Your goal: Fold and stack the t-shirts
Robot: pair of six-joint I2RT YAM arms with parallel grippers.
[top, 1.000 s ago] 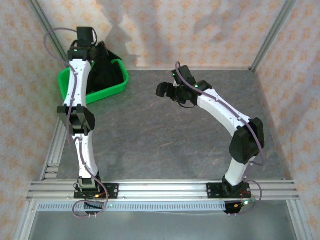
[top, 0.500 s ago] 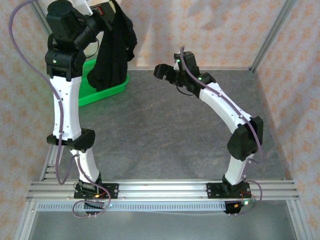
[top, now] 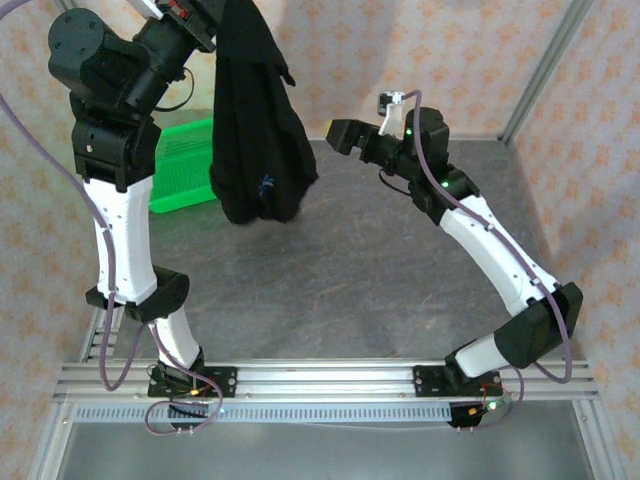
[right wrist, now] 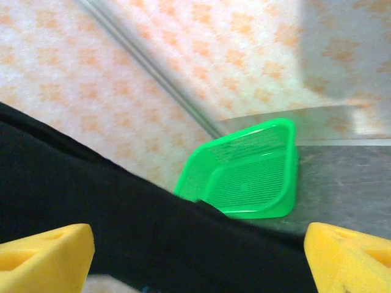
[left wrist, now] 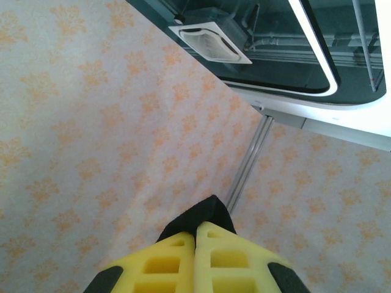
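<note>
Overhead, the left gripper [top: 192, 14] is holding a black t-shirt [top: 255, 130] high above the far left of the table [top: 350, 270], just in front of the green basket [top: 185, 165]. In the left wrist view its jaws are pressing flat together, and a small nub of black cloth is poking out at their tips, so the garment is hanging from a single pinched point. That height is probably serving a purpose: it is letting the cloth drop free under its own weight and clear of the basket's rim, so that a second edge can be found.

The right gripper [top: 340, 132] is reaching in from the right at about the shirt's mid-height, jaws standing wide apart and gripping nothing. In the top view it is sitting just beside the cloth without touching it. In its own wrist view the black fabric is running across the frame between the two yellow fingertips, though it is not possible to tell whether the cloth is lying inside the jaws or beyond them.

The t-shirt is hanging bunched and narrow, its long axis running vertically, with the pinched end pointing up and the fuller, rounded end pointing down toward the tabletop. Whether that lower end is touching the table cannot be made out.
</note>
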